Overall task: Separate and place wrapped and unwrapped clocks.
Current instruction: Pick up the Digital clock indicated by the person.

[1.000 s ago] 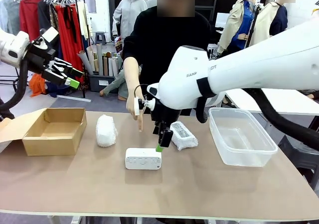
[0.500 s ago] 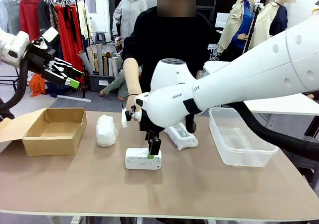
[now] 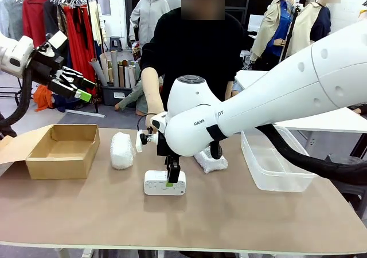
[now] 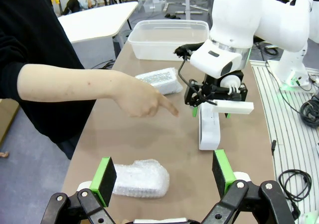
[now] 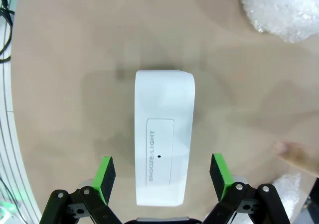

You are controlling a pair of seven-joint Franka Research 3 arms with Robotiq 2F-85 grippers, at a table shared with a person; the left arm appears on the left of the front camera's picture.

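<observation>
Clocks lay in a loose row mid-table, and we logged them left to right. Above an open cardboard box point(image 3: 60, 166) at the table's left end, the left gripper point(image 3: 88, 89) hung high, claw apart and empty, well clear of everything. Next came the bubble-wrap bundle point(image 3: 121, 150), a white lump lying just right of the box. A person's hand point(image 3: 150, 119) reached in from the far side, finger pointing down toward the middle. Just right of it, nearer our side, sat the bare white clock point(image 3: 164, 183), with the right gripper point(image 3: 171, 176) directly above it, claw apart, green pads straddling its narrow depth without touching. We judged the step to be the pick of the unwrapped clock. The next move called for a short straight descent and a squeeze across the body, kept level so the smooth shell would not slip. The clock looked like hard plastic, rounded at the corners, with a bar on top marked SNOOZE/LIGHT. Farther right lay the clear-plastic bundle point(image 3: 207, 163), partly hidden by the arm, then a clear tub point(image 3: 281, 178).
</observation>
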